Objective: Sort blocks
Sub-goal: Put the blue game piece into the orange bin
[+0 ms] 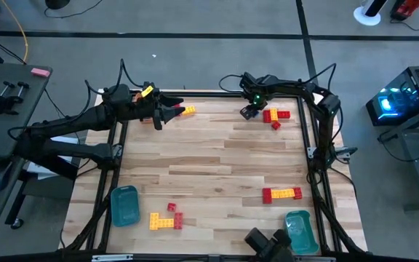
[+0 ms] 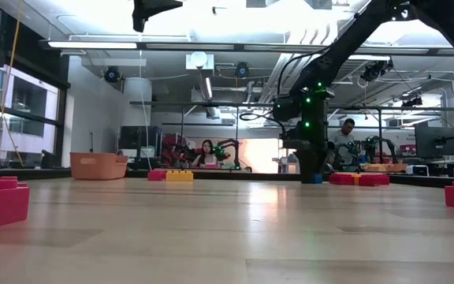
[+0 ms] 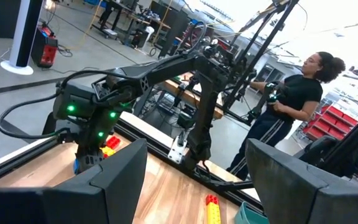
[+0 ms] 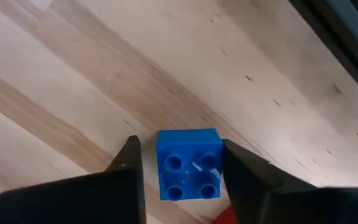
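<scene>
A blue block [image 4: 188, 163] lies studs up on the wooden table near its far right corner. My right gripper [image 1: 249, 111] points down over it, open, with one finger on either side of the block. Red and yellow blocks [image 1: 275, 116] lie just to its right. My left gripper [image 1: 172, 113] hangs level above the table's far left, open and with nothing between its fingers, next to a yellow block [image 1: 188, 110]. More red and yellow blocks lie at the near left [image 1: 166, 218] and near right [image 1: 282, 193]. My right gripper comes at the blue block from above, pointing down. One finger [image 4: 241, 174] stands right against the block's side [image 4: 218, 155]; I cannot tell whether it touches. The other finger [image 4: 126, 168] is plainly apart from it. The block rests flat on the table.
Two teal trays stand at the near edge, one at the left [image 1: 124, 205] and one at the right [image 1: 299, 231]. The black frame rail [image 4: 347, 37] runs close behind the blue block. A person [image 3: 291, 106] stands beyond the table's right side.
</scene>
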